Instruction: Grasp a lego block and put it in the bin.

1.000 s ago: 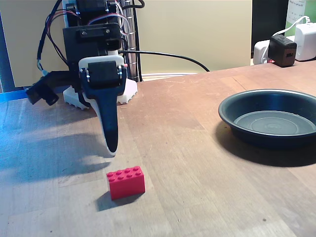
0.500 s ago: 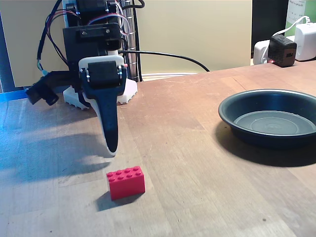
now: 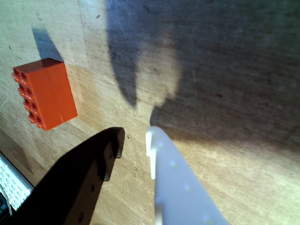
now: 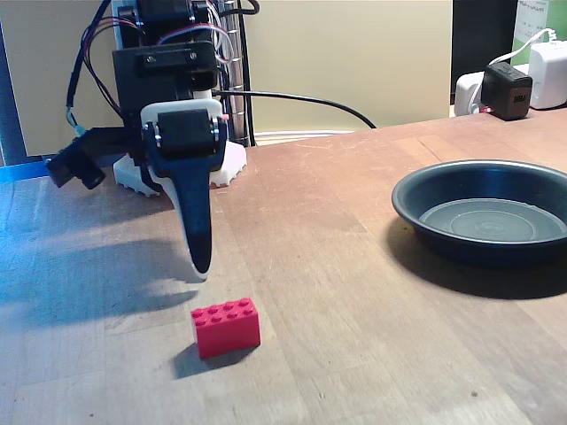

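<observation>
- Approach step: gripper [image 3: 133,136] hangs above the table, jaws slightly apart, empty.
- Brick [image 4: 226,326] lies beside the tips, ungrasped.
- Next: widen, straddle brick, close; then carry to bin [image 4: 416,208].

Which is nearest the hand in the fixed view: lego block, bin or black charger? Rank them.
From the hand:
1. lego block, just below it, toward the camera.
2. bin, right side of the table.
3. black charger, far right, at the back.

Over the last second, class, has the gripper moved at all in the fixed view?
No. The gripper hangs in the same spot above the table, just behind the red brick and well left of the dark dish.
</observation>
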Motion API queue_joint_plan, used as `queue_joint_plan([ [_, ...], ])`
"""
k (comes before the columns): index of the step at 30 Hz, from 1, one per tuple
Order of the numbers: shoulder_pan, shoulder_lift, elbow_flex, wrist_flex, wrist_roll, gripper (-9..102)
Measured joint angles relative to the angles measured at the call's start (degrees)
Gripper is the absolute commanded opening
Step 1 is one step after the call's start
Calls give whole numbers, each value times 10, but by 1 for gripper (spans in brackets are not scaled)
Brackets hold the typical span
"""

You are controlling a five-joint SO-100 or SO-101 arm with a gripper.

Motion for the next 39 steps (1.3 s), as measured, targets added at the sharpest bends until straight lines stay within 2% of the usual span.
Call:
queue_joint_plan([
  [12, -1, 0, -2, 0, -3, 1],
  [19, -35, -1, -52, 18, -8, 1],
  [22, -40, -2, -111, 76, -8, 1],
  [31, -50, -96, -374, 381, -11, 1],
  [39, -50, -263, -601, 489, -11, 1],
])
